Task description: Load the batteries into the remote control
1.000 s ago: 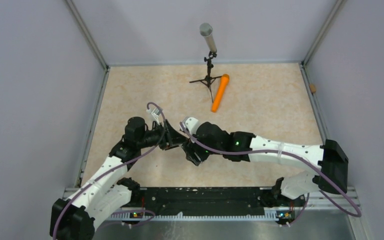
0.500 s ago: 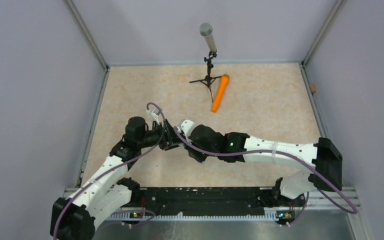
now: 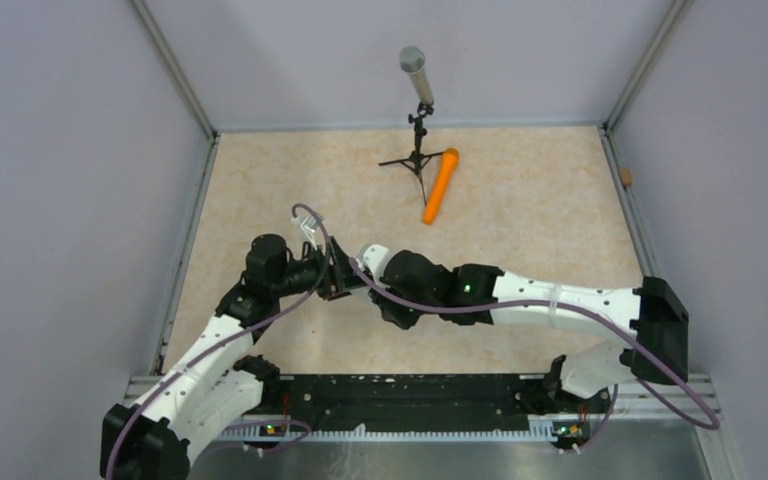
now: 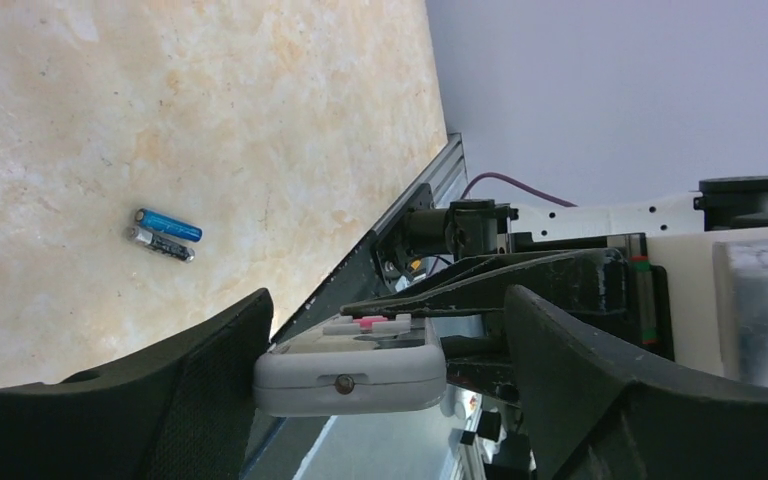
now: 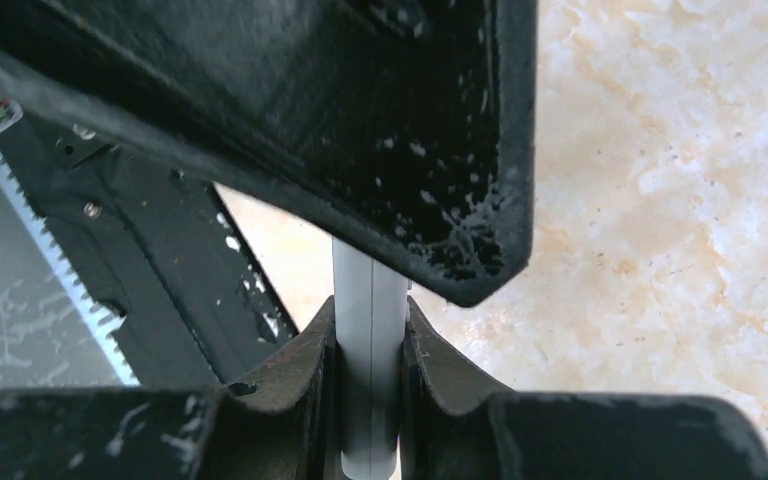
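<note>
1. My right tool [image 5: 370,330] is clamping the remote [image 4: 350,365] by its broad faces and is holding it in the air above the table [image 4: 210,100].
2. My left tool [image 4: 385,310] is standing apart around the same remote. One finger is sitting close to it and the other is showing a clear gap, so I am judging that it is not gripping.
3. I am thinking the remote is being held this way so that one arm is carrying it while the other is free for the small parts.
4. The batteries [image 4: 165,233] are lying side by side on the table, well apart from both tools and not yet loaded.
5. I am not seeing the battery bay in any view, so I am not able to tell if it is open.
6. In my judgement, the next move is asking the left tool to close on the remote again, then the right tool to open and let go.
</note>
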`<state>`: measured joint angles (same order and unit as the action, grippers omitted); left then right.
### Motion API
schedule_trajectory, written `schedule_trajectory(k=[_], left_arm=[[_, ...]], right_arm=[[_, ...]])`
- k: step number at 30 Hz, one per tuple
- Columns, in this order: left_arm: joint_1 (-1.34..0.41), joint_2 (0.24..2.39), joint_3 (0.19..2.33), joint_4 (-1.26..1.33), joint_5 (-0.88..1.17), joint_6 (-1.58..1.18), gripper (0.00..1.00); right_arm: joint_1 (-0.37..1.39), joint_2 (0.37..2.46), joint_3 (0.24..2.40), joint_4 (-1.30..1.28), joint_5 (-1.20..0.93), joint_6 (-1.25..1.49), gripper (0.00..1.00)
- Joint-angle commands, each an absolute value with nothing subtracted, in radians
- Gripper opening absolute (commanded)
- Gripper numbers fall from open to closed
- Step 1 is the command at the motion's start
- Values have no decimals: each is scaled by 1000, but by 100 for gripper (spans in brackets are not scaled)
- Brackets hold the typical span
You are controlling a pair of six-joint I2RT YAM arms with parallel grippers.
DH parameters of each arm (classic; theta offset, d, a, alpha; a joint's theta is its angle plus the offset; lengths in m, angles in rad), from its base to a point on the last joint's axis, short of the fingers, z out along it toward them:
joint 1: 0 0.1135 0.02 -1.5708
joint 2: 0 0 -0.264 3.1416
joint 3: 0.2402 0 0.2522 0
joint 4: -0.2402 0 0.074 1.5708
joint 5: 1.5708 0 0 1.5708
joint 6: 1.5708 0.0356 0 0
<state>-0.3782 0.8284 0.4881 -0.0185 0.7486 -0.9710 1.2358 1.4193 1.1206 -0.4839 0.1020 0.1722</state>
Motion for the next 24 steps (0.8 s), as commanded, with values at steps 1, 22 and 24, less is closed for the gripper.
schedule_trajectory(k=[1,22,24], left_arm=[[-367,790,539,6,792,-888,89],[-386,751,685,-187,1120,-602,92],[-416,754,695,-192,1129,-588,92]], right_arm=[[1223,1338,1153,-530,7,135,0],[1011,1173,1073,-537,-674,116,0],[1003,1185,1079,-523,-716,124,0]])
